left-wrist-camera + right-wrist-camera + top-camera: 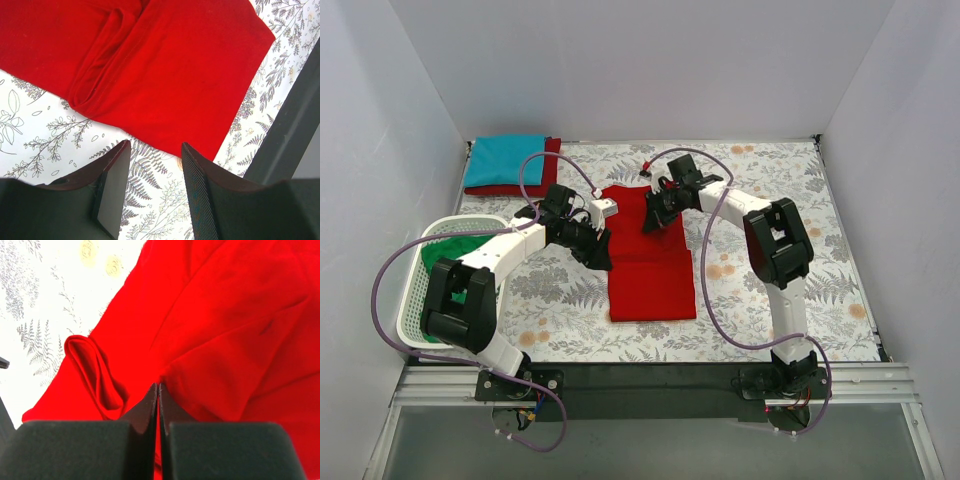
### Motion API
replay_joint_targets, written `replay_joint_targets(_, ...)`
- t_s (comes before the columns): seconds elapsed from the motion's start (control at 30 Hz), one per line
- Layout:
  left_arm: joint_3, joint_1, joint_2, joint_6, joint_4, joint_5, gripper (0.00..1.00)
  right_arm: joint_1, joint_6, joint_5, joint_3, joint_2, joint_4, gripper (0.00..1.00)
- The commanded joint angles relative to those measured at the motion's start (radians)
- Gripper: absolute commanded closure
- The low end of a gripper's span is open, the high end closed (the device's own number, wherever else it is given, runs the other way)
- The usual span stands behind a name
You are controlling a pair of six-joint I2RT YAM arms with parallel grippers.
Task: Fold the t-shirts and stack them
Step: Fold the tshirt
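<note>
A bright red t-shirt (650, 275) lies lengthwise in the middle of the table, partly folded into a long strip. My right gripper (652, 220) is over its far end. In the right wrist view that gripper (158, 385) is shut, and a fold of the red cloth (225, 315) runs out from its tips. My left gripper (600, 255) hovers at the shirt's left edge. Its jaws (155, 145) are open over the patterned table, with nothing between them, just short of the red hem (175, 65). A sleeve fold (95, 75) shows at that edge.
A folded teal blue t-shirt (505, 160) lies on a darker red one (525, 188) at the back left corner. A white lattice basket (415, 320) at the left holds green cloth (460, 250). White walls close three sides.
</note>
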Motion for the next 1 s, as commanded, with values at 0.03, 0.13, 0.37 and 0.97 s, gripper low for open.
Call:
replay_joint_targets(0.03,0.001,0.005,-0.033,0.002,0.006,0.003,0.56,-0.001,0.009,-0.047,0.001,0.042,0.046,0.99)
replay_joint_targets(0.13,0.009,0.005,-0.023,0.002,0.002,0.001,0.56,-0.001,0.034,-0.086,0.022,0.062,0.049,0.91)
replay_joint_targets(0.37,0.028,0.005,-0.003,0.013,-0.012,0.001,0.54,-0.051,0.064,-0.228,0.044,0.001,0.043,0.61)
replay_joint_targets(0.97,0.186,0.006,0.225,-0.232,0.132,0.288,0.63,-0.153,-0.011,-0.374,0.028,0.036,-0.043,0.76)
